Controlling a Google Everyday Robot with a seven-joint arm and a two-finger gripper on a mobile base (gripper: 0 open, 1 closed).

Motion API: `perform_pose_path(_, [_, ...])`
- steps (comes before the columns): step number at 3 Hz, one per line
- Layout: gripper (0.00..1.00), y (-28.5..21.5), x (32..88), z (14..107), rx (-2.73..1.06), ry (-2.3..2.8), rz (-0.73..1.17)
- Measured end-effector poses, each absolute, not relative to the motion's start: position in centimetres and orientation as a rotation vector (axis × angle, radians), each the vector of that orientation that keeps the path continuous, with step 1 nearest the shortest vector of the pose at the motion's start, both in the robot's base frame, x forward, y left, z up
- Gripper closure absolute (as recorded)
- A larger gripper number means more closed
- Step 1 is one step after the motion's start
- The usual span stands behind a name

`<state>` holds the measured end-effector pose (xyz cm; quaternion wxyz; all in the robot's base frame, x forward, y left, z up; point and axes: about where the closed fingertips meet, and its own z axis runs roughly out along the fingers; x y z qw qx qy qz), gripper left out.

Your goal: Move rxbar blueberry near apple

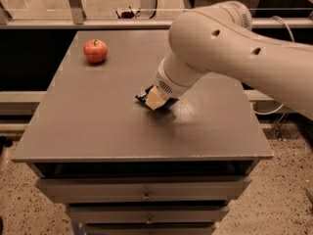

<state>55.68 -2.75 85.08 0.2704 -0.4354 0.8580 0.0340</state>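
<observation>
Near the middle of the grey table (93, 131), the gripper (157, 101) is low over the surface and seems clamped on the rxbar blueberry (143, 96), of which only the dark ends show at its left and right sides. I judge the bar light, flat and a little soft, with a slippery wrapper, so it is better held across the firm middle than by a crimped end. The apple (95, 51) stands well apart, at the far left corner.
</observation>
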Motion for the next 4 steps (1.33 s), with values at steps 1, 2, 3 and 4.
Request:
perform_pose_path(1, [1.0, -3.23, 58.91, 89.42, -1.189, 2.219, 0.007])
perform_pose_path(2, [1.0, -3.23, 58.91, 89.43, -1.189, 2.219, 0.007])
perform_pose_path(3, [1.0, -2.64, 59.17, 89.55, -1.201, 2.197, 0.0])
perform_pose_path(4, [1.0, -2.49, 59.24, 89.58, -1.204, 2.191, -0.002])
